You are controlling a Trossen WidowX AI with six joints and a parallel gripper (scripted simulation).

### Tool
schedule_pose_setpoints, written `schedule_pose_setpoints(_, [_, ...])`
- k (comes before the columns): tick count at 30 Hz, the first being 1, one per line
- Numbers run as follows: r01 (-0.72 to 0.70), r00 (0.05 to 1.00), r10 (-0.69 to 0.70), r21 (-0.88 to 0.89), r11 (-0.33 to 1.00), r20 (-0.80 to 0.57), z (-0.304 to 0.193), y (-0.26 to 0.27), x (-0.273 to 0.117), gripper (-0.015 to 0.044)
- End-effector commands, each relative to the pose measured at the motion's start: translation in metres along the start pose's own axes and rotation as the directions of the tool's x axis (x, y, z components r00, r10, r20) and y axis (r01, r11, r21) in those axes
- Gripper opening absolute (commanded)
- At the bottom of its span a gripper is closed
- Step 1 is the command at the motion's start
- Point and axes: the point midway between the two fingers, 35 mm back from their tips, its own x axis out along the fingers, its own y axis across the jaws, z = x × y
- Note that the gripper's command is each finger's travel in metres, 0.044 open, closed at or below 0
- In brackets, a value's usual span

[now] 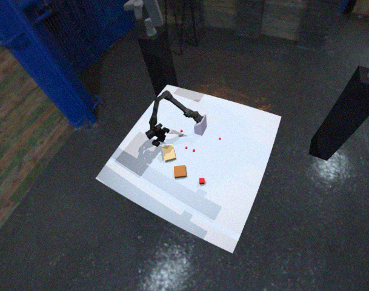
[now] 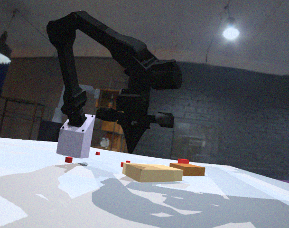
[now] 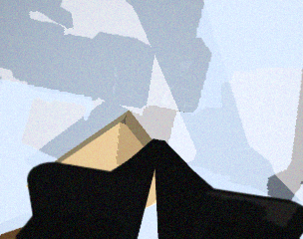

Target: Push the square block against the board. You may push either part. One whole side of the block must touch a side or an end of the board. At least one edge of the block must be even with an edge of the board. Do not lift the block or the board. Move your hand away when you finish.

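The pale tan board [image 1: 169, 154] [image 2: 161, 173] lies flat on the table, and one corner of it shows in the wrist view [image 3: 99, 149] behind the fingers. The orange-brown square block [image 1: 180, 171] [image 2: 190, 169] lies flat beyond the board, with a gap between them in the top view. They are turned slightly relative to each other. My gripper [image 2: 131, 150] [image 3: 157, 145] is shut and empty, pointing down. Its tips are raised above the table, higher than the board's top in the exterior view. In the wrist view the fingers hide much of the board.
A larger red cube [image 1: 202, 180] [image 2: 183, 161] lies beside the block. Several small red cubes are scattered about, one [image 1: 181, 130] [image 2: 68, 159] near the arm's lilac base [image 1: 200, 125] [image 2: 72, 143]. Arm shadows fall on the white table [image 1: 240, 150].
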Motion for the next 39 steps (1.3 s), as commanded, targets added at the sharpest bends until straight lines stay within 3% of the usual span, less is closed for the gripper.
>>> schedule_pose_setpoints(1, [0.004, 1.0, -0.004, -0.156, 0.988, 0.001, 0.001, 0.015, 0.001, 0.0])
schedule_pose_setpoints(19, [0.005, 1.0, -0.004, -0.683, 0.731, 0.003, 0.006, 0.064, 0.005, 0.0])
schedule_pose_setpoints(28, [0.005, 1.0, -0.004, -0.699, 0.715, 0.003, 0.006, 0.066, 0.007, 0.0])
schedule_pose_setpoints(33, [0.006, 1.0, -0.004, -0.699, 0.715, 0.005, 0.006, 0.065, 0.057, 0.0])
schedule_pose_setpoints(39, [0.007, 1.0, -0.004, -0.699, 0.716, 0.006, 0.006, 0.065, 0.06, 0.0])
